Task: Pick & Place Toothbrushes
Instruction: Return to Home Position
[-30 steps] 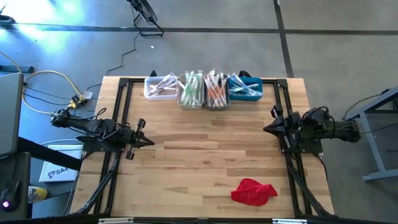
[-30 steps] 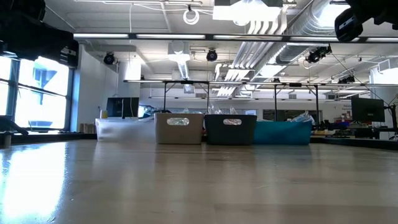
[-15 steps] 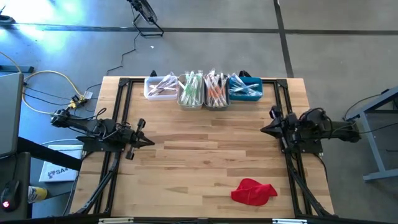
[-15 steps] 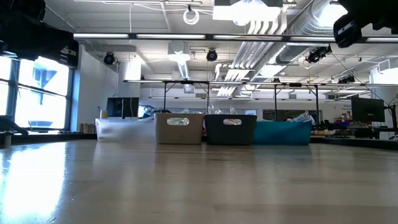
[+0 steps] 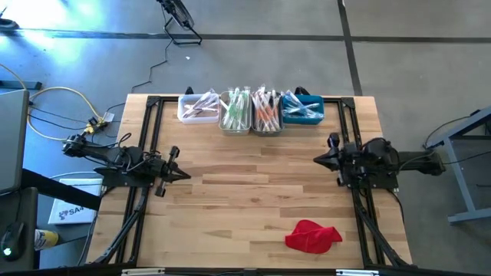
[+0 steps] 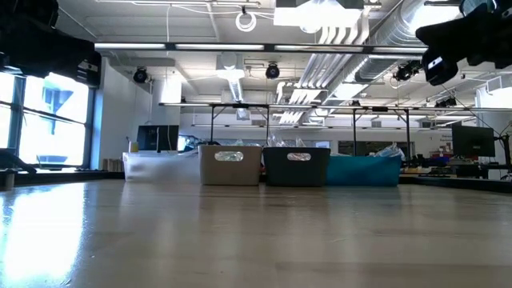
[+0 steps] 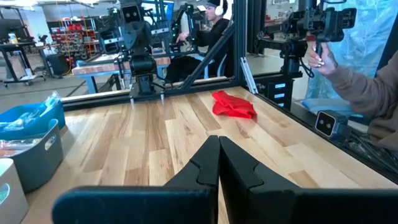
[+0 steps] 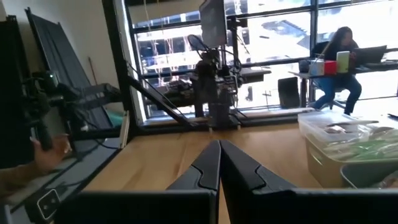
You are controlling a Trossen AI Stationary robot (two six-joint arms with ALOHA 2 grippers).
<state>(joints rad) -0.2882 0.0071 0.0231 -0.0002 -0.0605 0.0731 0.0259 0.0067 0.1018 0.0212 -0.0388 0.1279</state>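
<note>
The toothbrushes (image 5: 236,109), thin sticks in clear wrappers, all lie in a row of four small rectangular plastic bins touching side by side at the far edge of the pale wooden bench (image 5: 245,201): a white bin (image 5: 196,108), a beige bin (image 5: 235,121) showing green handles, a grey bin (image 5: 266,123) showing orange ones, and a blue bin (image 5: 304,111). Their long axes run roughly from the near side to the far side, leaning in the bins. No loose one can be seen on the boards.

Neither arm reaches for them. The dark left arm (image 5: 130,165) sits at the bench's left edge and the dark right arm (image 5: 376,159) at its right edge, their jaws aimed at each other across the middle, so the bins lie off to the side of both. The right arm is the nearer, close to the blue bin. Both pairs of jaws are pressed closed and empty.

The sorting looks finished; parking the arms should need no path near the bins. A crumpled red cloth (image 5: 312,235) lies near the front edge, on the right arm's side.
</note>
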